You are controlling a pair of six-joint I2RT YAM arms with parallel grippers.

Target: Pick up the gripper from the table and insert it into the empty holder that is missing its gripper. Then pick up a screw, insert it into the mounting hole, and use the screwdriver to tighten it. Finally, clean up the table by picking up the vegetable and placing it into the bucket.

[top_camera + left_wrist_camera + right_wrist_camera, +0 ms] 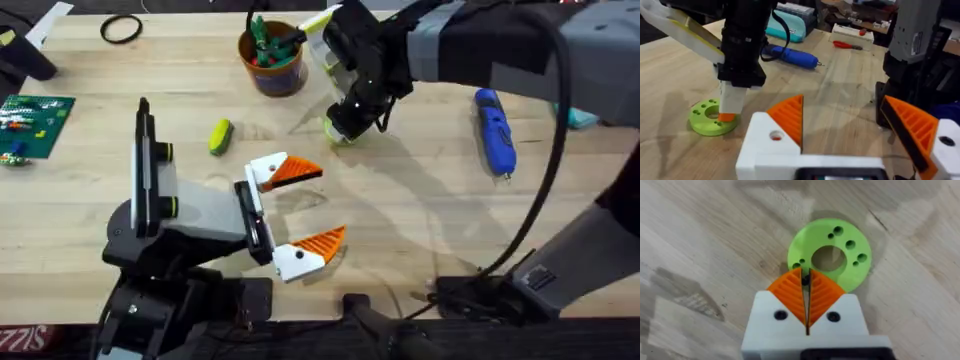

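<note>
Light wooden table [420, 220] of jointed planks, overhead view first: bucket [272, 62] stands at the far middle, green and red toy bits poking out; vegetable [220, 136] lies on the bare wood nearer than the bucket and toward the left arm's side; screwdriver [494, 130] lies well apart from the bucket on the right arm's side. Right gripper [342, 128] points down just beside the bucket's near right, on the lime-green ring [336, 132], which is barely visible under it. Left gripper [310, 207] sits nearer the bases than the vegetable, its orange-padded fingers spread wide with nothing between them. A green circuit board [32, 122] lies far left of the bucket, a black ring [121, 29] at the far edge. Left wrist view: wide-open orange pads [789, 118], nothing held; beyond them the lime ring lies flat on the wood with the right arm's finger tips planted on its edge, blue screwdriver farther back. Right wrist view: ring with centre hole and small dark holes flat on the table, orange pads [790, 296] pressed together to a thin slit at the ring's rim, overlapping its edge; whether they pinch it, cannot tell.
</note>
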